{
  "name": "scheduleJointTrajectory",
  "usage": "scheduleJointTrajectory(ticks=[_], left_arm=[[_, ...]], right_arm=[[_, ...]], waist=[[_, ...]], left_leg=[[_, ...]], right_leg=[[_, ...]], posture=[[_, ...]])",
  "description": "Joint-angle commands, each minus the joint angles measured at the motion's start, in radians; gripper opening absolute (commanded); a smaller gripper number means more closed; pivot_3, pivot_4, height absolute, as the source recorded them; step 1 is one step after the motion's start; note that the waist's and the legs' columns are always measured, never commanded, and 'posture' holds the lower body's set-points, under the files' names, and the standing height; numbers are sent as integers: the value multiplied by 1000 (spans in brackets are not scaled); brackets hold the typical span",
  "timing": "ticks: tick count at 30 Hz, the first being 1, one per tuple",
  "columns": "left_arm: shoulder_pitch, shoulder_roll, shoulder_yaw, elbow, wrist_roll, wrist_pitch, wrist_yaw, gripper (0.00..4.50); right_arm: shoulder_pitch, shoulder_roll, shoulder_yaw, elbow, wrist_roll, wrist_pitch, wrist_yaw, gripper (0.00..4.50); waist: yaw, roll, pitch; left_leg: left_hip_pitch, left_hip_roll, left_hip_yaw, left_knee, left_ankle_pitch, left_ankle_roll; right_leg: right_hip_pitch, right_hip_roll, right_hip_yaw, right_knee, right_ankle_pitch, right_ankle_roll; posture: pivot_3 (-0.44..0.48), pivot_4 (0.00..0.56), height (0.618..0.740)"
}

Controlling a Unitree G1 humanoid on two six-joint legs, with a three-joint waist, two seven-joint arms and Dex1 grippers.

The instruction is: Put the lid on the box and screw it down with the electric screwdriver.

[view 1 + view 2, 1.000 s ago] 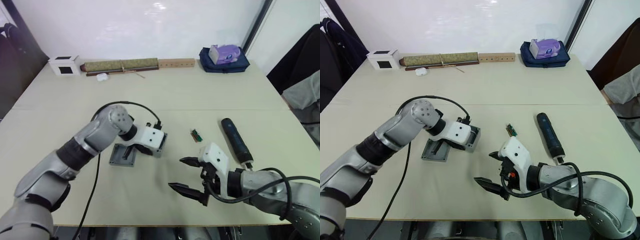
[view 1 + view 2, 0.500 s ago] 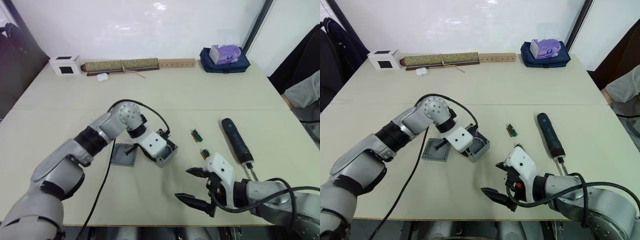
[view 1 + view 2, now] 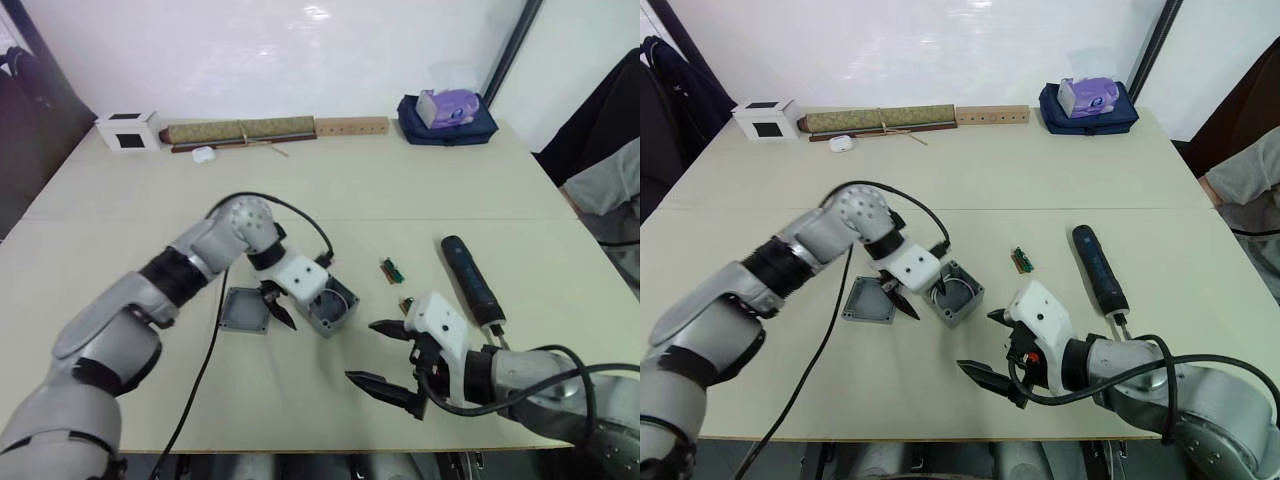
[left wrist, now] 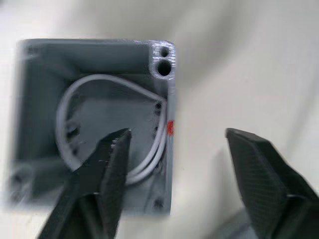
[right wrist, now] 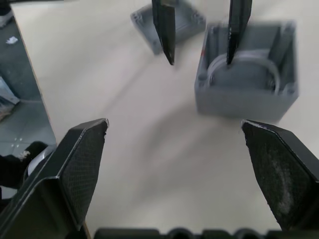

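1 box [image 3: 957, 294], 1 lid [image 3: 866, 301], 1 electric screwdriver [image 3: 1098, 267], 2 small circuit boards [image 3: 391, 270].

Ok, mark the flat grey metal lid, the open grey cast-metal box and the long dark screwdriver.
Flat grey metal lid [image 3: 244, 310], left eye view, middle of the plate.
Open grey cast-metal box [image 3: 962, 306], right eye view, near wall.
Long dark screwdriver [image 3: 1098, 268], right eye view, mid-handle.

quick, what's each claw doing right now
Left claw: open, one finger over the box wall, holding nothing.
Right claw: open, empty.
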Motion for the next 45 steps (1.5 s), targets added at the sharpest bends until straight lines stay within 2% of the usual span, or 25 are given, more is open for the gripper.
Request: scheduleJointTrajectory(ticks=[1, 2, 4, 7, 11, 13, 20, 29, 37, 41, 42, 44, 45], left_arm=[[-11, 79, 187, -113, -77, 294, 59, 3091], [-3, 94, 219, -131, -69, 365, 96, 3091], [-12, 152, 237, -180, -10, 687, 197, 3091], [8, 165, 328, -255, -9, 1077, 374, 3091], [123, 173, 432, -439, -19, 1505, 558, 3091], [165, 174, 469, -492, -38, 1600, 617, 3091], [318, 171, 577, -519, -197, 1608, 842, 3091], [367, 172, 561, -510, -426, 1608, 1071, 3091], [412, 145, 531, -502, -593, 1608, 1286, 3091], [419, 100, 545, -476, -603, 1608, 1354, 3091], [417, 97, 544, -471, -609, 1608, 1367, 2589], [414, 86, 548, -463, -622, 1608, 1389, 2103], [416, 77, 551, -459, -626, 1608, 1402, 1530]], right_arm=[[-95, -31, -65, 17, 114, -20, -2, 4500], [-112, -38, -70, 24, 123, -23, 2, 4500], [-181, -26, -61, 44, 89, -52, 21, 4500], [-317, 1, 5, 71, -29, -81, 29, 4500], [-378, 15, 177, 90, -221, -116, 105, 4500], [-380, 33, 233, 107, -293, -143, 133, 4500], [-358, 86, 347, 186, -496, -229, 230, 4500], [-339, 140, 361, 209, -620, -243, 260, 4500], [-313, 175, 324, 150, -598, -176, 264, 4500], [-298, 194, 293, 124, -560, -124, 261, 4500], [-296, 194, 290, 122, -559, -117, 262, 4500], [-286, 190, 276, 117, -537, -84, 264, 4500], [-271, 180, 266, 103, -514, -63, 273, 4500]], waist=[[0, 0, 0], [1, 0, 0], [1, 0, 0], [-1, 0, 0], [1, 0, 0], [-1, 0, 0], [5, 0, 0], [5, 0, 0], [5, 0, 0], [9, 0, 0], [10, 0, 0], [9, 0, 0], [9, 0, 0]], left_leg=[[0, 0, 0, 0, 0, 0], [0, 0, 0, 0, 0, 0], [0, -1, 0, 0, 0, 0], [0, -1, 0, 0, 0, 0], [0, 0, -1, 0, 0, 0], [-1, -1, -1, -1, 0, 0], [0, -1, 0, 1, 1, -1], [0, -1, 0, 1, 1, -1], [0, -1, 0, 1, 1, -2], [1, -2, 0, 1, 1, -2], [2, -2, 0, 1, 1, -2], [3, -3, 0, 1, 1, -2], [3, -3, 0, 1, 1, -2]], right_leg=[[0, 0, 0, 0, 0, 0], [0, 0, 0, 0, 0, 0], [1, 0, 0, 0, 0, 0], [0, 0, 0, 0, 0, 0], [-1, 0, -1, 1, -1, 1], [-2, 0, 0, 1, -1, 1], [-3, -3, 0, 6, -1, 1], [-3, -3, 1, 6, -1, 1], [-3, -3, 1, 7, -1, 1], [-2, -4, 1, 7, -1, 1], [-1, -4, 0, 7, -1, 1], [0, -5, 0, 7, -1, 1], [1, -5, 0, 7, -1, 1]], posture=[[0, 150, 740], [0, 150, 740], [0, 150, 740], [0, 150, 740], [0, 150, 740], [0, 150, 740], [0, 150, 740], [0, 150, 740], [0, 150, 740], [0, 150, 740], [0, 150, 740], [0, 150, 740], [0, 150, 740]])
